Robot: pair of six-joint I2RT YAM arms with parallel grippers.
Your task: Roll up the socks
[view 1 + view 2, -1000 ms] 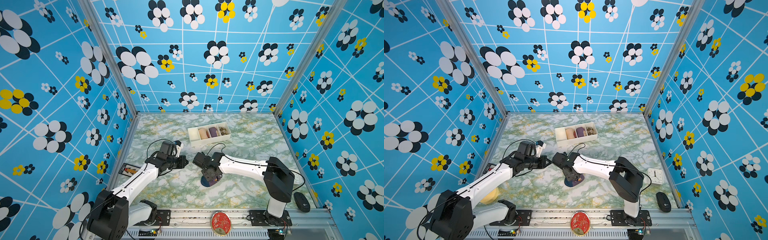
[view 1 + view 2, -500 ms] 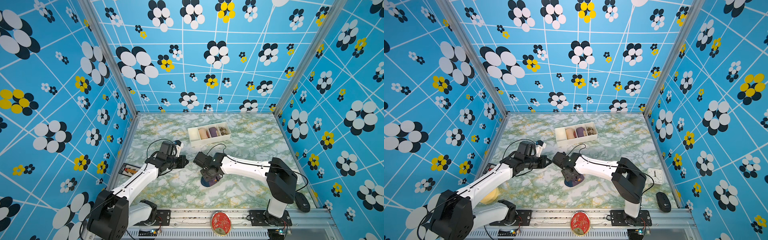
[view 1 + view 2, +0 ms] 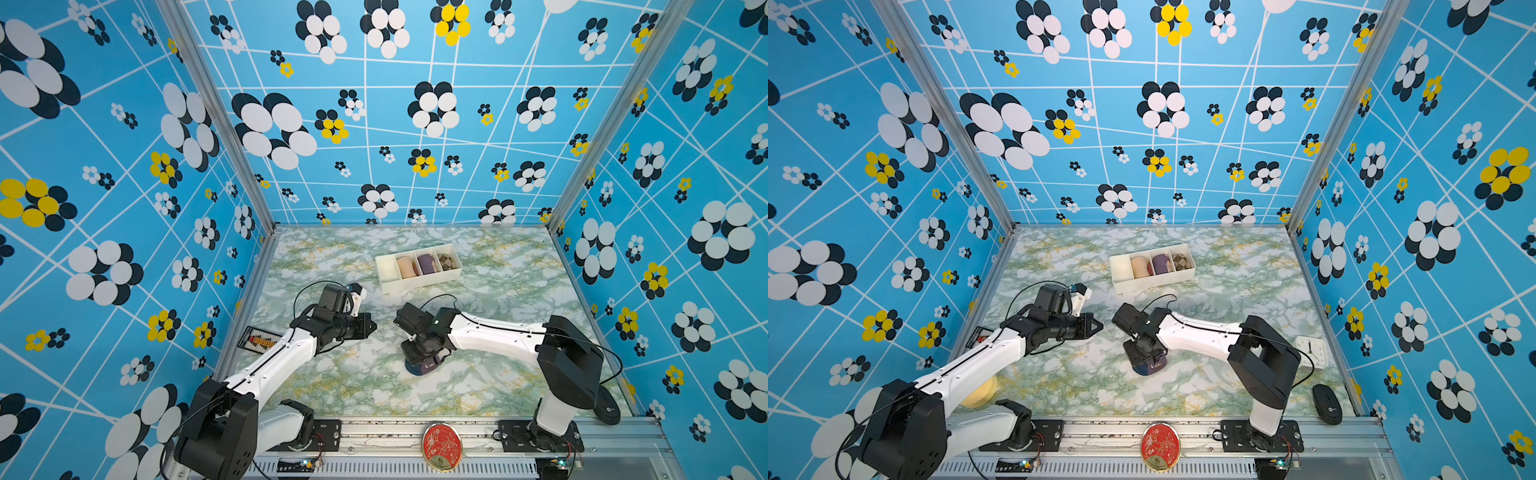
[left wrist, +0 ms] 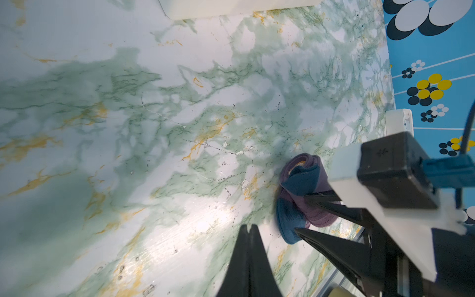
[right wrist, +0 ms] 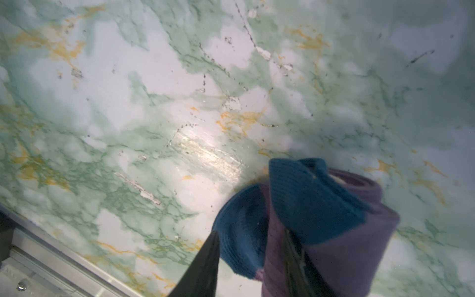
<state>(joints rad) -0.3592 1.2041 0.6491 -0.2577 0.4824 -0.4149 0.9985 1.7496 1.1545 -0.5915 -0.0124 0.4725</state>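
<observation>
Right pincer [image 5: 253, 257] part open at rolled socks [image 5: 334, 226] on table [image 5: 154, 102]

Purple ribbed knit, teal-blue toe: socks [image 5: 316, 205]. White-green marble, yellow veins: table [image 3: 361, 382]. Blue, white grid, black-white-yellow flowers: walls [image 3: 415, 66]

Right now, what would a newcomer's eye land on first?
The loud blue flower-patterned walls on every side. Then the right end effector at mid-table, a fold of the purple-and-teal socks between its jaws, and the white tray of sock rolls behind.
</observation>
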